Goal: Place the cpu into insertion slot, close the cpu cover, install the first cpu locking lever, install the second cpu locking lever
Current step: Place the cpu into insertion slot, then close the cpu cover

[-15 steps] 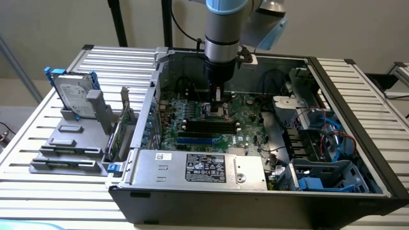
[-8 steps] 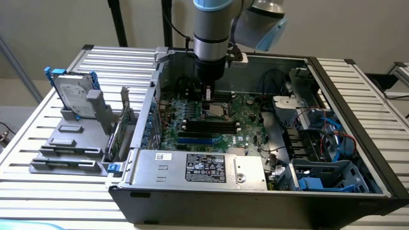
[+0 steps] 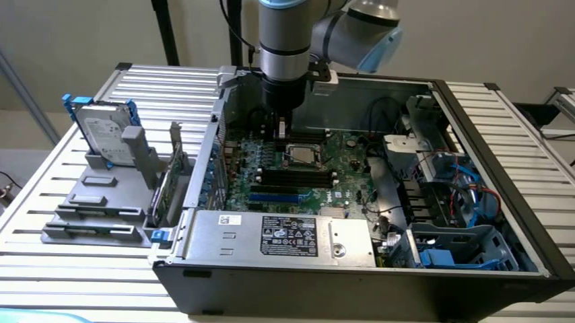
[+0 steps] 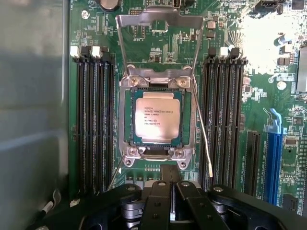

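The arm (image 3: pixel 285 40) is a smooth silver-grey cylinder, and its rounded joint ends in a pale blue cap (image 3: pixel 384 47). Below it the wrist section is black. The tool (image 4: pixel 171 191) is matte black, built of angular linkage bars with round silver pivot pins (image 4: pixel 214 189).

The cpu (image 4: pixel 157 117), a pale square chip with printed lettering, lies flat in the insertion slot (image 4: pixel 125 120), a black socket with a silver rim on the green board; the cpu cover (image 4: pixel 158 20), a silver frame, is swung open from one socket edge; two thin wire locking levers (image 4: pixel 210 168) stand unlatched, one on each side of the socket.
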